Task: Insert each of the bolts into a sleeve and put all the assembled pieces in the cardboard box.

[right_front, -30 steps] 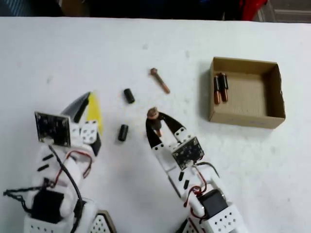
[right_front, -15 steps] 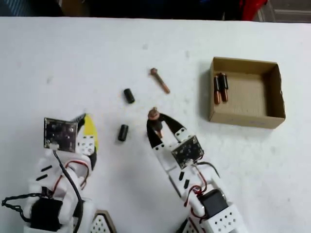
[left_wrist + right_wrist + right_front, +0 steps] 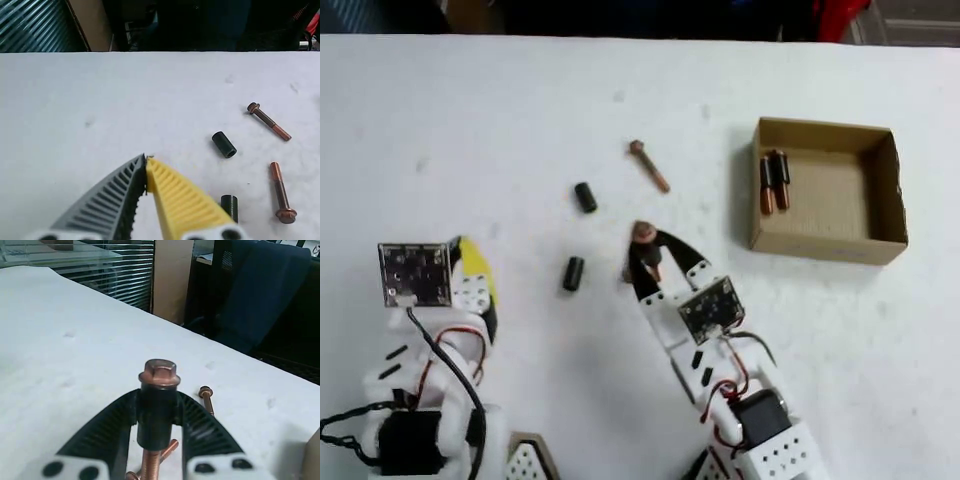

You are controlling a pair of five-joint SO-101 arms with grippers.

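Cardboard box (image 3: 825, 127) holds seemingly 2 assembled pieces (image 3: 773, 182); loose: 2 sleeves (image 3: 224, 144), 2 bolts (image 3: 268, 121).

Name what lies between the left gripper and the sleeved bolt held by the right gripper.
One loose black sleeve lies on the table between the left gripper and the sleeved bolt in the right gripper, seen in the high view.

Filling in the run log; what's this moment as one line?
right gripper: shut on sleeved bolt | left gripper: shut, empty | loose: far sleeve, near sleeve, two bolts | cardboard box: two assembled pieces
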